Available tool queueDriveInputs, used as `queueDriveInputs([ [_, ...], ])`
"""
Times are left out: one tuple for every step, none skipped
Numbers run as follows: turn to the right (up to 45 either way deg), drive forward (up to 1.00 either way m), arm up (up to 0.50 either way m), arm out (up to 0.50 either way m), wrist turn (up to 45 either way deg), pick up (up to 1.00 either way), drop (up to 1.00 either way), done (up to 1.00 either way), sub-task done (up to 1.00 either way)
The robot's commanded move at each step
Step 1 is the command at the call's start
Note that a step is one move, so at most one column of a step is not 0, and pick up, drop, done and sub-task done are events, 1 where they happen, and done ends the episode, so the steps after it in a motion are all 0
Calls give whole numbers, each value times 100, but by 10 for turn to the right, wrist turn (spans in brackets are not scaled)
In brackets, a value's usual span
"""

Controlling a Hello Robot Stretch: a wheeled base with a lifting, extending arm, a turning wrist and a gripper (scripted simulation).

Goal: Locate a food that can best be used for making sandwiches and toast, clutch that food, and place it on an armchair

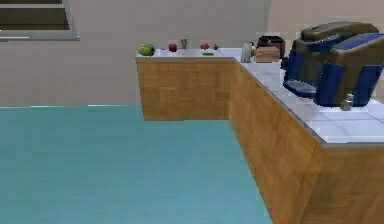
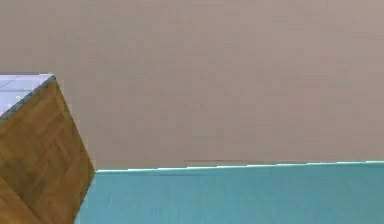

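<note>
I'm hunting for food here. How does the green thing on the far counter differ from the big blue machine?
The green thing is small and rounded; the blue machine is bulky and angular. The green thing sits farthest away, the blue machine nearest. Both rest on the counter.

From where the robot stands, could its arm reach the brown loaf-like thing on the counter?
Probably not: the loaf-like thing sits far ahead on the counter; the arm's side faces bare wall.
</note>
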Motion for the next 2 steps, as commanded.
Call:
queueDriveInputs([
  [0,100,0,0,0,0,0,0,0],
  [0,55,0,0,0,0,0,0,0],
])
